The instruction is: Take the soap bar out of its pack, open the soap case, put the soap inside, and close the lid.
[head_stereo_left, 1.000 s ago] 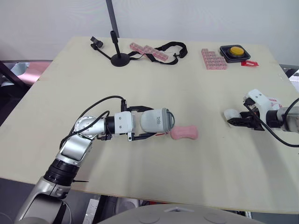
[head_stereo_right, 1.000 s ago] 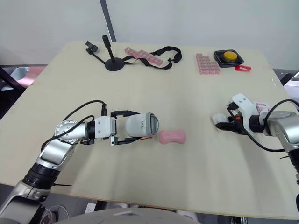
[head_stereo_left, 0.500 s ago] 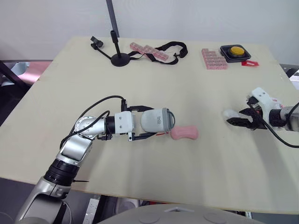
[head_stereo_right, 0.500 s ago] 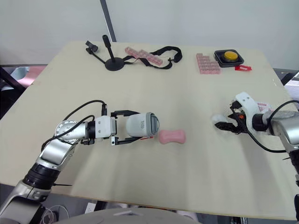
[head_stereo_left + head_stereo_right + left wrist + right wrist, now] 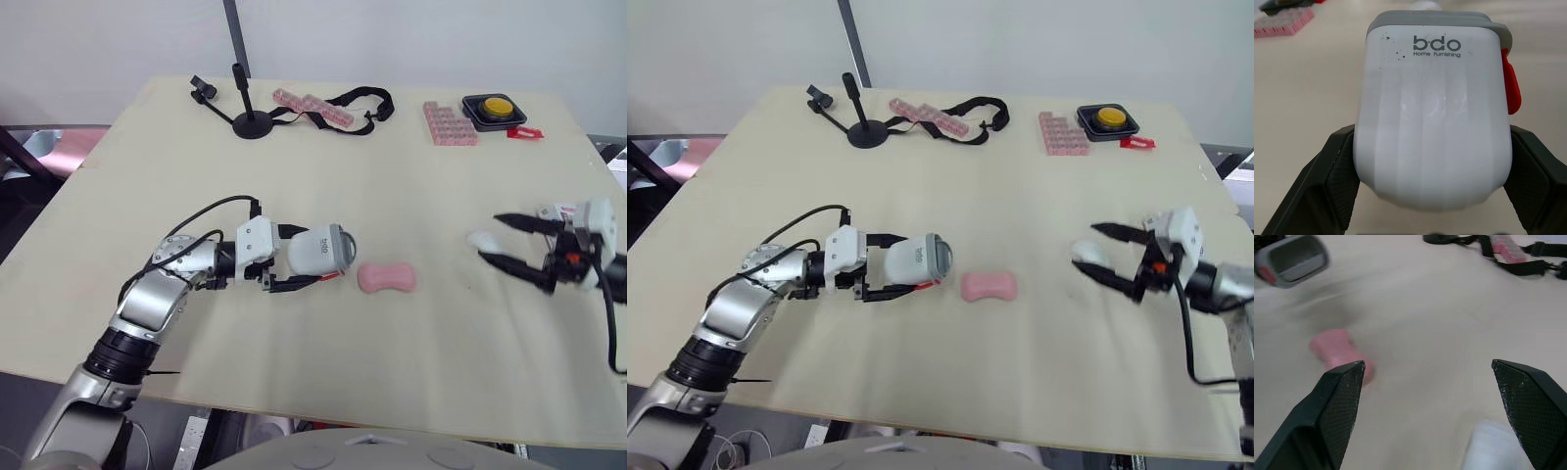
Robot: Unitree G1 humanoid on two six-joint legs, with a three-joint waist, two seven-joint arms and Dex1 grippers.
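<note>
My left gripper [image 5: 306, 257] is shut on the white soap case [image 5: 325, 249], held sideways just above the table; its grey lid and red latch [image 5: 1511, 90] face the soap. The pink soap bar [image 5: 386, 278] lies bare on the table, a short gap to the right of the case. At the right, my right gripper [image 5: 513, 245] stands wide open. A small white pack [image 5: 480, 239] lies on the table by its fingertips, not held. The right wrist view shows the soap bar [image 5: 1338, 350], the case [image 5: 1292, 258] beyond it, and the white pack [image 5: 1489, 450] low between the fingers [image 5: 1341, 406].
Along the far edge stand a black stand [image 5: 251, 123], pink blocks with a black strap [image 5: 315, 108], a pink block tray [image 5: 449, 124] and a yellow button box [image 5: 495, 109] beside a red tag [image 5: 523, 132]. The table's right edge runs near my right arm.
My right gripper has opened, let go of the white pack and drawn back to the right. My left gripper has pulled the case left, away from the soap.
</note>
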